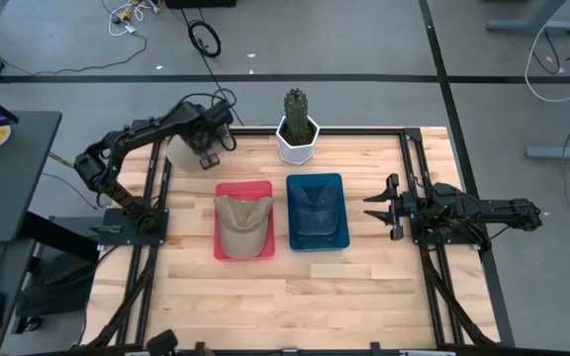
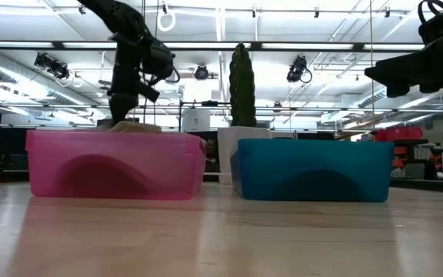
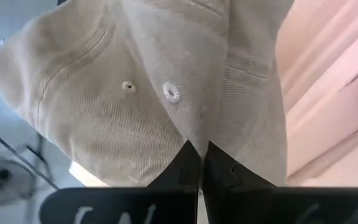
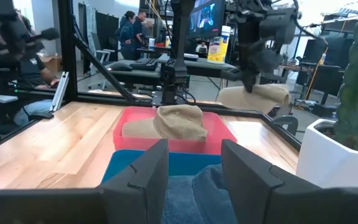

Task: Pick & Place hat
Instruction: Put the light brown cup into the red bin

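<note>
On the wooden tabletop [image 1: 295, 297], a pink bin [image 1: 243, 234] holding a beige cap [image 1: 242, 223] sits just beside a blue bin [image 1: 317, 212] holding a blue cap [image 1: 317, 218], with a potted cactus [image 1: 297, 127] standing behind them at the far edge. Over the tabletop's far-left corner, the left gripper [image 1: 209, 146] is clamped on the fabric of a second beige hat [image 1: 184, 150], holding it in the air beyond the pink bin. To the right of the blue bin, the right gripper [image 1: 381, 206] hovers with its fingers spread apart, holding nothing.
</note>
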### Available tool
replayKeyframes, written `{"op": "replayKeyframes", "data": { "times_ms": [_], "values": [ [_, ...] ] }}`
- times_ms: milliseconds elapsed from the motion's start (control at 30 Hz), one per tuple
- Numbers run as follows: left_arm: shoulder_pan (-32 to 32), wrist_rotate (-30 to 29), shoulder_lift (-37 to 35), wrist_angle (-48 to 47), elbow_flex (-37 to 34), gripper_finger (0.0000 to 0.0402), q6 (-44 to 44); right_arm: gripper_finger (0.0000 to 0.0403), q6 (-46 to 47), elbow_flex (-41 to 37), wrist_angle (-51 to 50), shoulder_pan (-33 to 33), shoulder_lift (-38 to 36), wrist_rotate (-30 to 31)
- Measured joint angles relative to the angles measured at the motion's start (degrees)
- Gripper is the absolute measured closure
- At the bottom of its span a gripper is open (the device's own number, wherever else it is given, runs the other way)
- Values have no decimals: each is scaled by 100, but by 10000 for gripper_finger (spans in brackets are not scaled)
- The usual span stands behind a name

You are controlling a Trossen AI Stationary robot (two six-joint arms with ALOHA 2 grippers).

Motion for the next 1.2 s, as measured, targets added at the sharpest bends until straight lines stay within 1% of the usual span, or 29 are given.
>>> {"op": "replayKeyframes", "data": {
  "times_ms": [100,333,433,800,1000,1200],
  "values": [
    [-239,48,0,-311,283,399,-722,250,-1,0,0,-1,2,0],
    [-981,84,0,-976,788,399,-1529,250,0,0,0,0,1,0],
    [-1275,91,-11,-1078,910,399,-1825,250,-1,0,0,-1,1,1],
    [-2068,215,-11,-1342,994,399,-2746,250,-1,0,0,0,0,2],
    [-2530,241,-11,-1630,994,399,-3648,250,0,0,0,-2,1,2],
    [-3044,564,-11,-1658,994,399,-4628,250,0,0,0,0,2,0]
  ]
}}
